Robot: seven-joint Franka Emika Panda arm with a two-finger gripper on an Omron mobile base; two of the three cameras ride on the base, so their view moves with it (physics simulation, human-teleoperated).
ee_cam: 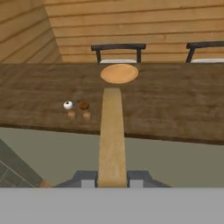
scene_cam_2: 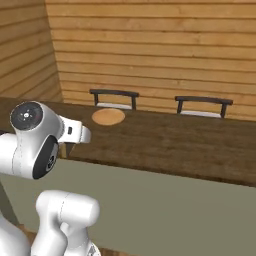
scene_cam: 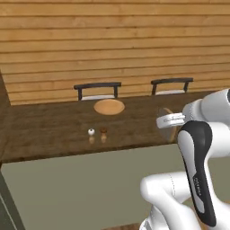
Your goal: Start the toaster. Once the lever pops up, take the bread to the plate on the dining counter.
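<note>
Our gripper [ee_cam: 112, 178] pinches the bread [ee_cam: 111, 135] edge-on between its two fingers, held in the air before the dining counter [ee_cam: 175, 105]; we see the slice stretching away toward the plate [ee_cam: 119, 73], which lies on the far side of the counter near a chair [ee_cam: 118, 51]; two small shakers [ee_cam: 76, 109] stand to the left.

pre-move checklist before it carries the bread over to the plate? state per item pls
1. Bread held edge-on between the tool fingers: ok.
2. Plate bare, nothing on it: ok.
3. Plate straight ahead of the bread in the hand view: ok.
4. Two small shakers sit left of the line to the plate, apart from it: ok.
5. Bread height above the dining counter: cannot tell.
6. Bread over the plate: not ok, well short of it.
</note>
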